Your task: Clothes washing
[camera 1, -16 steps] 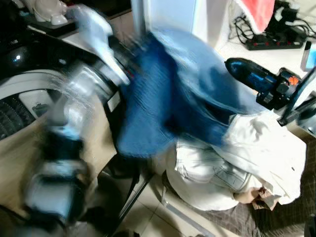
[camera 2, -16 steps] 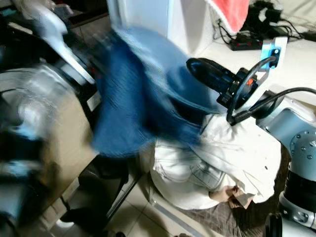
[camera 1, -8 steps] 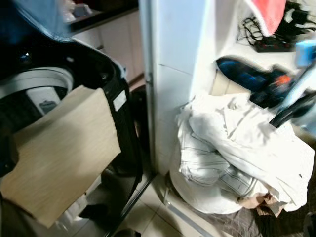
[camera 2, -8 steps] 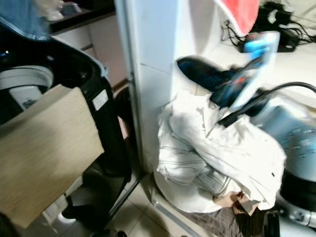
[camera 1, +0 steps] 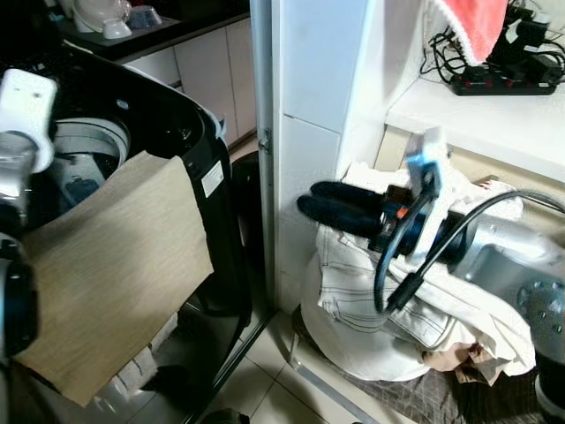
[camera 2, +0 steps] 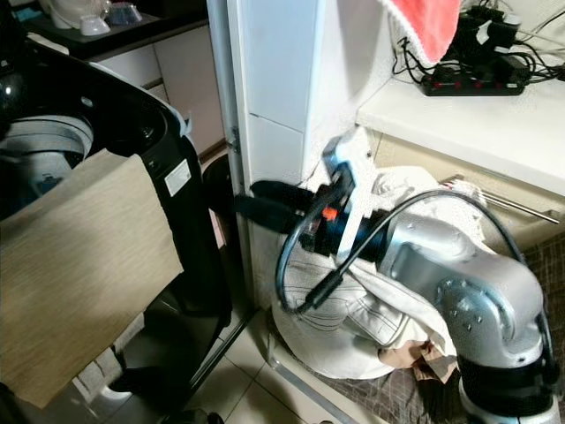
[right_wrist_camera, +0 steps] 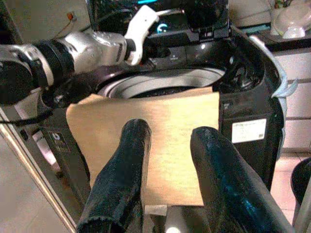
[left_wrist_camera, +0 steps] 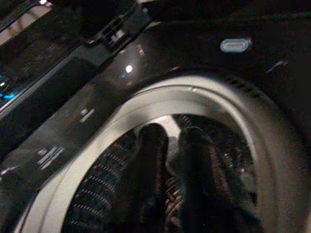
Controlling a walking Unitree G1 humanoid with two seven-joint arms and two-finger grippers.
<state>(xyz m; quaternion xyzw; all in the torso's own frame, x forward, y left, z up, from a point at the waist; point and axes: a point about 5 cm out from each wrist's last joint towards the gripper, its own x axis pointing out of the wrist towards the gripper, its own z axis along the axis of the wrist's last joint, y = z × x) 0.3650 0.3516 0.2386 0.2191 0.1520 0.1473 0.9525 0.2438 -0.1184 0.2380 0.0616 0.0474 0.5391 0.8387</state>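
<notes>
A black top-loading washing machine (camera 1: 190, 132) stands open at the left, its grey drum ring (left_wrist_camera: 146, 104) showing. My left arm (camera 1: 22, 106) reaches over the drum, and the left gripper (left_wrist_camera: 172, 145) hangs above the perforated drum with a narrow gap between its fingers, holding nothing. A bluish patch (camera 1: 82, 185) lies inside the drum. A pile of white clothes (camera 1: 353, 309) sits on the floor at the right. My right gripper (camera 1: 307, 200) hovers in front of that pile, pointing toward the washer, open and empty.
A tan sheet (camera 1: 115, 256) hangs over the washer's front. A white pillar (camera 1: 313, 79) stands between washer and clothes pile. A red cloth (camera 1: 477, 22) hangs above a white shelf with a power strip (camera 1: 499, 84). Brown checked fabric (camera 1: 424, 397) lies under the pile.
The blue garment that my left arm swung toward the washer has left the air. My right gripper moved down and left, in front of the white pile.
</notes>
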